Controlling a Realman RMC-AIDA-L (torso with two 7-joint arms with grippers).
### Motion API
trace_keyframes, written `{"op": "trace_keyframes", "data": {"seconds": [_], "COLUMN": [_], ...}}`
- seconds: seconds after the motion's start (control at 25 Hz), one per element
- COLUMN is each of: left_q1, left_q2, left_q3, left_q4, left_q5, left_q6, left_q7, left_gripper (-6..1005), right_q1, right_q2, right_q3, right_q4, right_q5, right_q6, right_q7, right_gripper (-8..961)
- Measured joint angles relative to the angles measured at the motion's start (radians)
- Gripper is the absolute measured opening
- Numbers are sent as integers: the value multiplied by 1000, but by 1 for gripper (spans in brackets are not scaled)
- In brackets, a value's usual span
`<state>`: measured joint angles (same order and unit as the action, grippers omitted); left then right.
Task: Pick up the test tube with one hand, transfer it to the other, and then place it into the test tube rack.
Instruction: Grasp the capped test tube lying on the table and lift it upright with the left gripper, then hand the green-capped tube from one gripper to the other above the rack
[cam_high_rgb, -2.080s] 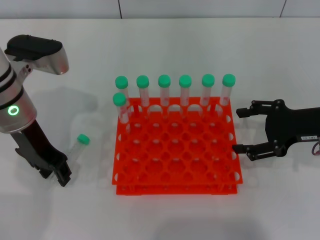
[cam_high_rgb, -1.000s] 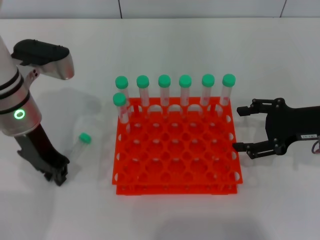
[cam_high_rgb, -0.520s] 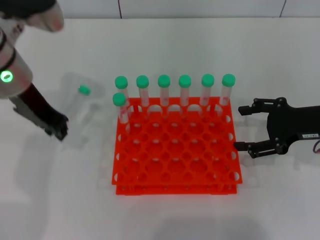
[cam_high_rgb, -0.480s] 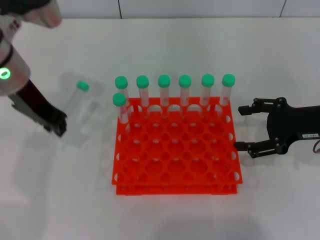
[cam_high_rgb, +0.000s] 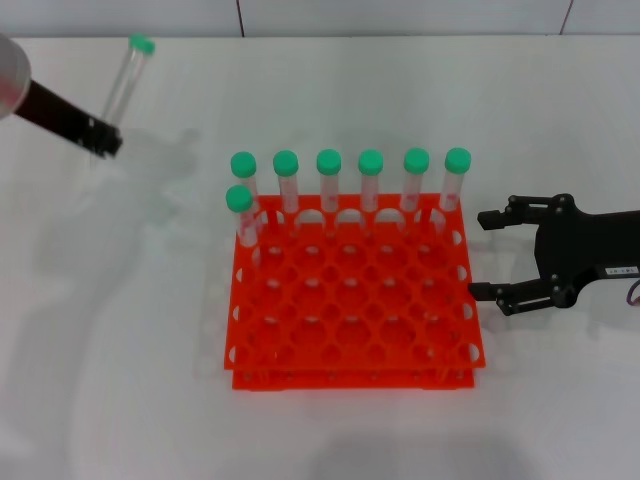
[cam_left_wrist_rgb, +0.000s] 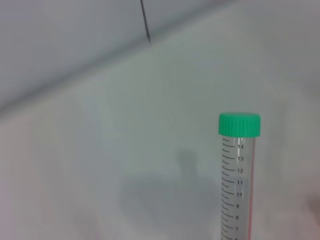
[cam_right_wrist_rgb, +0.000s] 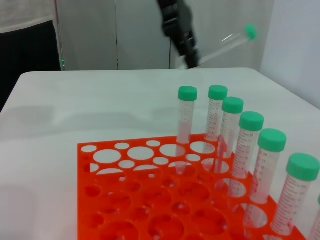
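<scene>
The left gripper is up in the air at the far left of the table, pinching the bottom end of the test tube, green cap on top. The right gripper sits just beside the right edge of the test tube rack, fingers spread wide, holding nothing

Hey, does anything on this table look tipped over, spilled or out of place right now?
Nothing stands out. Seven green-capped tubes stand upright along the far side of the orange rack, which sits flat. The left tool holds the test tube raised off the table; the right tool waits open beside the rack.
</scene>
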<state>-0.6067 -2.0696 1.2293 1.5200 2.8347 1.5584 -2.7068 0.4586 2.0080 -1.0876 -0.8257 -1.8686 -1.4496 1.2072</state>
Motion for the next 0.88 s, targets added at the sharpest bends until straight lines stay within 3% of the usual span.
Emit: {"op": "trace_keyframes", "data": {"seconds": [0.08,0.32,0.52,0.64,0.76,0.8,0.88], "left_q1": [52,206,244,255,250,240,227], "left_q2": [-10,-12,-13,-12,-11,-9,-8], "left_q3": [30,157,195,200,196,183,165], "left_q4": [28,12,-98,-206,-299,-353,-405], "left_q5": [-15,-149,-340,-583,-841,-986,-1099], "left_q6": [-111,-512,-749,-903,-933,-928,-900], "left_q7": [32,153,283,472,674,787,872], "left_gripper": [205,209,213,215,217,218,220], "right_q1": [0,2,1,1,1,0,0], "right_q2": [1,1,2,2,2,2,2], "right_q3": [0,0,0,7,9,9,10], "right_q4": [0,3,5,7,9,9,10], "right_q5": [0,2,16,17,17,17,18], "right_q6": [0,0,0,0,0,0,0], "right_q7": [0,2,3,2,0,0,-2], "right_gripper": [854,854,855,855,855,855,855]}}
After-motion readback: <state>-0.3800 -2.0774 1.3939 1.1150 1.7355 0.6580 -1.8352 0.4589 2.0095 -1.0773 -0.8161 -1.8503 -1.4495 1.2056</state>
